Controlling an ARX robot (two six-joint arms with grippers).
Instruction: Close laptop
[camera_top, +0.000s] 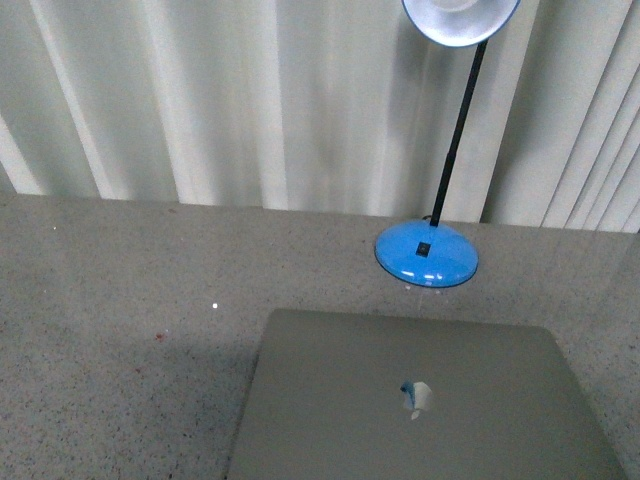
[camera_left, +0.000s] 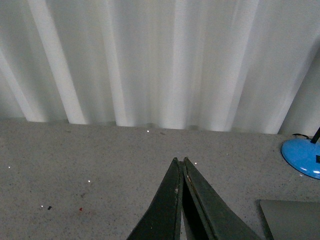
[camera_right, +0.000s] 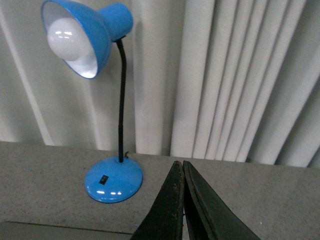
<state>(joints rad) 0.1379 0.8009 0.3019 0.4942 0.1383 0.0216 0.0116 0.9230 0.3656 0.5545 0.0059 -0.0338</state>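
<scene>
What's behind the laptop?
A blue lamp stands on the grey table behind the laptop, with white curtains beyond. The table part beneath the laptop is covered.

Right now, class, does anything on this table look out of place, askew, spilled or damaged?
Nothing much stands out. The blue lamp stands upright behind the laptop, whose lid shows no damage. Only a few small specks dot the table.

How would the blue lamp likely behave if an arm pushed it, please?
Pushed at its wide, domed base, the lamp would probably slide on the smooth table. Pushed at the shade, it may well tip, since the neck is tall and thin. The bulb looks fragile.
</scene>
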